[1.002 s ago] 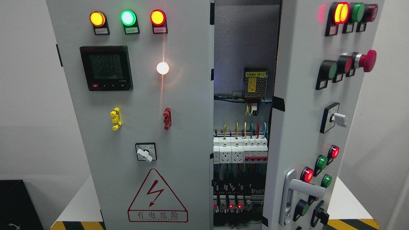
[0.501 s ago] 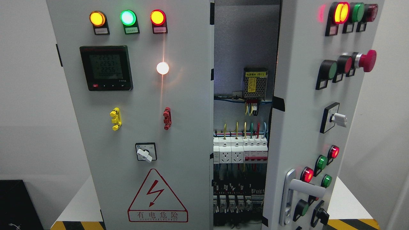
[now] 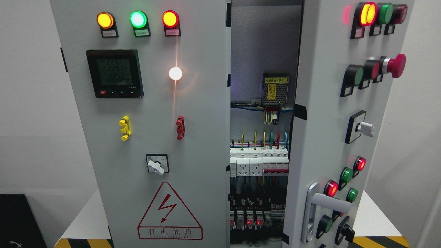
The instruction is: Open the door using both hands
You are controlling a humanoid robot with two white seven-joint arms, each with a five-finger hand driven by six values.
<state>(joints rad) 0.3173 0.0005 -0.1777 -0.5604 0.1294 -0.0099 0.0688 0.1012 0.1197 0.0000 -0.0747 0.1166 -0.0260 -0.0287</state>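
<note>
Head view
Cabinet: a grey electrical cabinet point(image 3: 193, 148) is filling most of the view and standing on a white counter point(image 3: 86, 217).
Left door: the left door point(image 3: 151, 103) is facing the camera, shut, and carrying three lit lamps, a digital meter point(image 3: 114, 73), a white rotary switch point(image 3: 157, 164) and a red warning triangle point(image 3: 169, 213).
Right door: the right door point(image 3: 330, 113) is standing ajar, swung outward toward the camera, with its push buttons, a red mushroom button point(image 3: 396, 65) and a silver handle point(image 3: 318, 206) low on its face.
Interior: breakers point(image 3: 259, 162), coloured wires and a small power supply point(image 3: 275, 90) are showing through the gap between the doors.
Hands: neither hand is showing, so I cannot tell whether the fingers are apart or together.
</note>
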